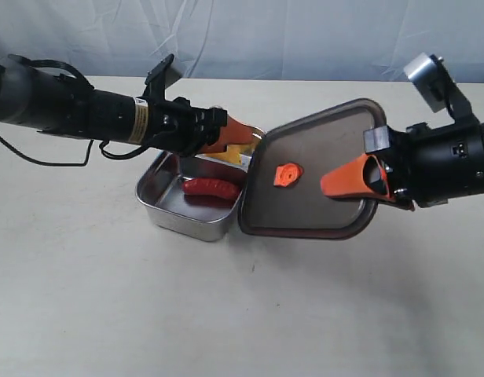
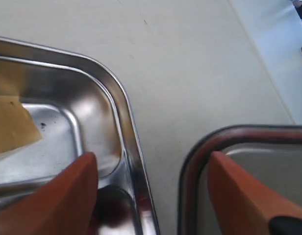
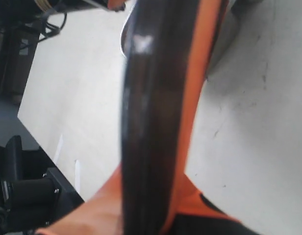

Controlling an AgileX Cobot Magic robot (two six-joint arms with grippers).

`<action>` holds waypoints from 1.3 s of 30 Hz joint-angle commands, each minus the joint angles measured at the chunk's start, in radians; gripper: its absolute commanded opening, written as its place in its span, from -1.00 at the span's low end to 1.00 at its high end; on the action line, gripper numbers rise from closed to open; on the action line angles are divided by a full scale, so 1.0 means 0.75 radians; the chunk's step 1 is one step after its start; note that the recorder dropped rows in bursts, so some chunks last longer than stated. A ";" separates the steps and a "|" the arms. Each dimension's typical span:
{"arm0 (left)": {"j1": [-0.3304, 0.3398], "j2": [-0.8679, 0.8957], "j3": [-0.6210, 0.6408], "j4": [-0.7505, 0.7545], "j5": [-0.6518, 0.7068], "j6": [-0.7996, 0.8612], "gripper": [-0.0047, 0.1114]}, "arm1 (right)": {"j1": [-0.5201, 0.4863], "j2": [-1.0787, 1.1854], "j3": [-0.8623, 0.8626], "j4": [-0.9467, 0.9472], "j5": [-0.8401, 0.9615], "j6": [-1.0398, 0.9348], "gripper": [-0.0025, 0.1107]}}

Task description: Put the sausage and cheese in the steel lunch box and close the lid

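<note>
The steel lunch box (image 1: 183,221) stands open at the table's middle. The red sausage (image 1: 210,187) lies in its near compartment. The yellow cheese (image 1: 232,154) lies in the far one and also shows in the left wrist view (image 2: 9,128). My left gripper (image 1: 243,141) hovers open and empty above the box's far right corner; one finger (image 2: 67,196) is over the box rim (image 2: 122,105), the other (image 2: 244,196) over the lid's edge (image 2: 205,147). My right gripper (image 1: 330,185) is shut on the dark lid (image 1: 320,141), which tilts with its left edge against the box, orange valve tab (image 1: 287,174) facing up. The lid (image 3: 151,98) appears edge-on there.
The pale tabletop (image 1: 226,314) extends around the box. A black cable (image 1: 38,161) trails from the left arm at the far left. A grey-blue cloth backdrop (image 1: 265,35) hangs behind the table.
</note>
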 commanded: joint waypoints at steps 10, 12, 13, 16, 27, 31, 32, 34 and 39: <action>-0.006 0.000 -0.006 -0.047 -0.224 0.000 0.15 | -0.001 -0.176 -0.006 0.001 0.052 0.026 -0.97; -0.003 -0.025 -0.006 -0.047 -0.207 0.003 0.15 | -0.001 -0.223 -0.006 -0.039 -0.006 0.048 -0.97; -0.001 -0.044 -0.006 -0.051 -0.182 0.008 0.15 | -0.001 -0.245 -0.006 -0.076 -0.033 0.077 -0.97; 0.009 -0.117 -0.006 -0.057 -0.046 0.065 0.15 | -0.001 -0.303 -0.006 -0.229 -0.108 0.210 -0.97; 0.026 -0.202 -0.006 0.028 0.559 0.009 -0.02 | -0.001 -0.571 -0.006 -0.394 -0.099 0.387 -0.97; 0.023 -0.202 -0.006 0.178 0.704 -0.005 -0.04 | -0.001 -0.680 -0.006 -0.452 -0.060 0.469 -0.97; 0.023 -0.200 -0.006 0.203 0.735 -0.005 -0.04 | -0.001 -0.744 -0.006 -0.455 -0.018 0.496 -0.97; 0.023 -0.181 -0.006 0.202 0.748 -0.029 -0.04 | -0.001 -0.832 -0.006 -0.455 0.028 0.532 -0.97; 0.025 -0.050 -0.006 0.286 0.748 -0.258 -0.04 | -0.001 -0.934 -0.006 -0.484 0.074 0.577 -0.97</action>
